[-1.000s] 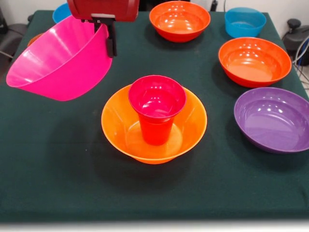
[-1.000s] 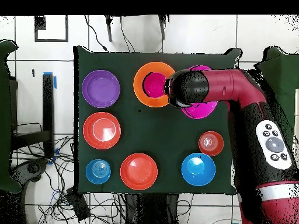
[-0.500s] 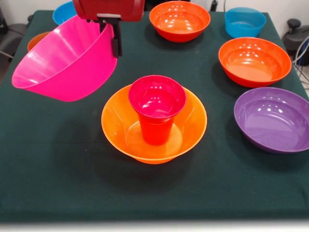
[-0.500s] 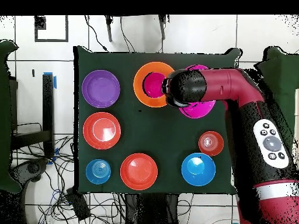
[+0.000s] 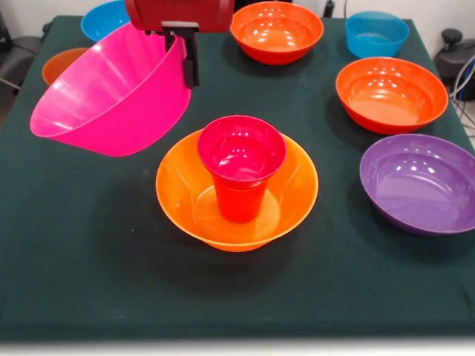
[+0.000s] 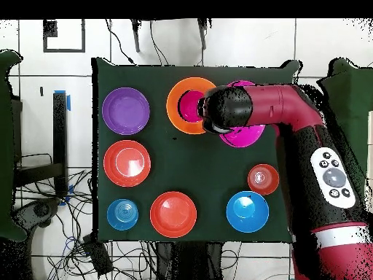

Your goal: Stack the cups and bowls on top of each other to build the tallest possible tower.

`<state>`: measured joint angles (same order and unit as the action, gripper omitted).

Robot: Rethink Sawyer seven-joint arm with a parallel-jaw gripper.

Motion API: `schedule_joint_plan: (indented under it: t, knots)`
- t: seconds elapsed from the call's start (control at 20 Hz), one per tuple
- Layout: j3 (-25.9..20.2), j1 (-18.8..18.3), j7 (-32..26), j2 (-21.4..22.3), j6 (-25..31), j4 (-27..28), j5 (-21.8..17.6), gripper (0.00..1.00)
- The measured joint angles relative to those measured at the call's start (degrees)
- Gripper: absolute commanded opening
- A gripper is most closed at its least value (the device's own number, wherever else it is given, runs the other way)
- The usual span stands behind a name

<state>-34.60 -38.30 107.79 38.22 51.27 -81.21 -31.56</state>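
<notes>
fingers (image 5: 190,65) of our gripper (image 5: 182,55) are clamped on the rim of the large pink bowl (image 5: 115,96), one dark finger showing on its outer wall in the front view, and we hold the bowl tilted in the air, clear of the green surface (image 5: 89,259), its mouth turned toward ten o'clock. the tower (image 5: 237,189) sits just beside it at about four o'clock: the yellow-orange flared bowl (image 5: 178,193) rests on the surface and the red tumbler (image 5: 241,170) stands upright in its middle. we see the pink bowl's lower edge near that base's rim but apart from it. in the front view a purple bowl (image 5: 419,182) lies at three o'clock from the tower, an orange-red bowl (image 5: 391,93) at two o'clock, another orange-red bowl (image 5: 276,31) at twelve, a blue cup-like bowl (image 5: 376,33) at one o'clock. behind the pink bowl we see a blue bowl (image 5: 104,18) and a small orange bowl (image 5: 63,63). from overhead our red arm (image 6: 291,117) covers most of the pink bowl.
</notes>
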Motion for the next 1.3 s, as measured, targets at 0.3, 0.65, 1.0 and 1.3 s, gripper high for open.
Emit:
schedule_joint_plan:
  t: [0.3,0.65,1.0,1.3]
  knots:
    - [0.1,0.3,0.0,0.0,0.0,0.0,0.0,0.00]
    - [0.6,0.3,0.0,0.0,0.0,0.0,0.0,0.00]
    - [1.5,0.3,0.0,0.0,0.0,0.0,0.0,0.00]
    - [2.1,0.3,0.0,0.0,0.0,0.0,0.1,0.00]
